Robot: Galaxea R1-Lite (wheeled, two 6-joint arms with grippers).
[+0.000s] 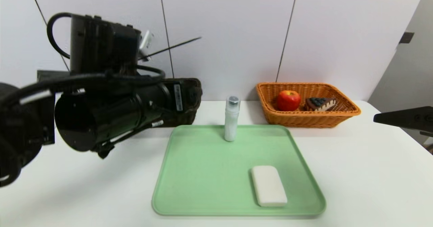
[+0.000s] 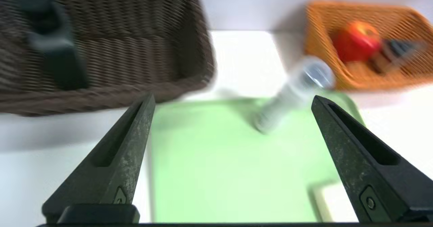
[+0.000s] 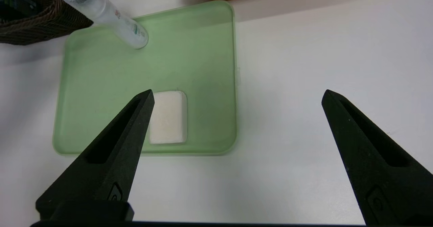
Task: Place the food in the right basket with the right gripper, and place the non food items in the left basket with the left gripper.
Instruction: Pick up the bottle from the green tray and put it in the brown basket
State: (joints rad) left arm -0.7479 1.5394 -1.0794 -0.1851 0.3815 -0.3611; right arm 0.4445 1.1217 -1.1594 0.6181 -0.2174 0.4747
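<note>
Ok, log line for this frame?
left gripper: open, near dark basket | right gripper: open, idle, right of tray | on tray: bottle, white block | orange basket: apple, cake

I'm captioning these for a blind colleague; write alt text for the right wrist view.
A white block lies on a green tray, behind one finger of the open, empty right end effector. A clear bottle stands near a dark basket.
</note>
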